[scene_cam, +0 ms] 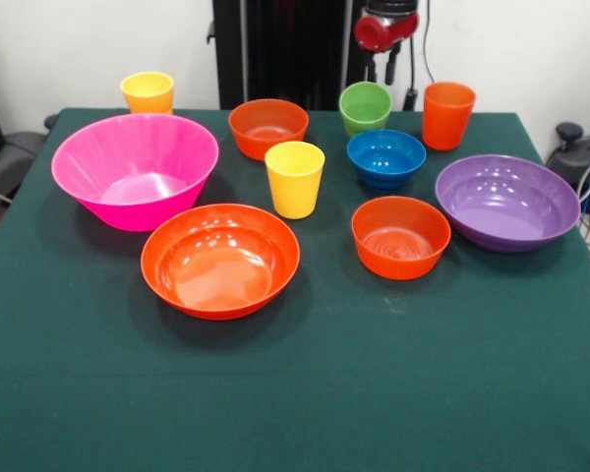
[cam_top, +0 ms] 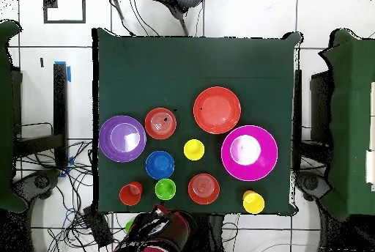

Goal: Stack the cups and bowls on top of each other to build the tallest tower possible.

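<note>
Nothing is stacked yet: all ten pcs are spread singly on the tabletop [scene_cam: 295, 393], pink bowl [scene_cam: 135, 169] incl., none nested. The hand [scene_cam: 385, 28] is parked at the back edge; grip state can't be told. Whole tower is left to build.

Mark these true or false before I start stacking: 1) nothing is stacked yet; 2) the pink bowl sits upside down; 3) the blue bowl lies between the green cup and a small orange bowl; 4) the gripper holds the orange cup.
1) True: every cup and bowl stands alone on the table.
2) False: the pink bowl is upright, open side up.
3) True: the blue bowl has the green cup behind it and a small orange bowl in front.
4) False: the orange cup stands free on the table; the arm is drawn back, holding nothing.
</note>
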You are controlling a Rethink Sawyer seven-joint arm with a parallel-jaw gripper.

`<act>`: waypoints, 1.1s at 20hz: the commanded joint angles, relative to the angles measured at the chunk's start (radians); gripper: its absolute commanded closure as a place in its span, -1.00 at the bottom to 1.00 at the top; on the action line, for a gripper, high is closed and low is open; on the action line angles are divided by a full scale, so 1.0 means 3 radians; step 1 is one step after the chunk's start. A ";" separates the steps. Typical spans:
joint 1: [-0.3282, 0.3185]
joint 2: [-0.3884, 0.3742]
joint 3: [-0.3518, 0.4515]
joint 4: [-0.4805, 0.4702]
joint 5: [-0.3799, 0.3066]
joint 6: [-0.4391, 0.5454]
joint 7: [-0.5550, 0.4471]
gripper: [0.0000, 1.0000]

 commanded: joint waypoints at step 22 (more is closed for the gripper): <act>-0.0393 -0.0109 0.0890 -0.0015 -0.0048 0.0833 0.0235 -1.00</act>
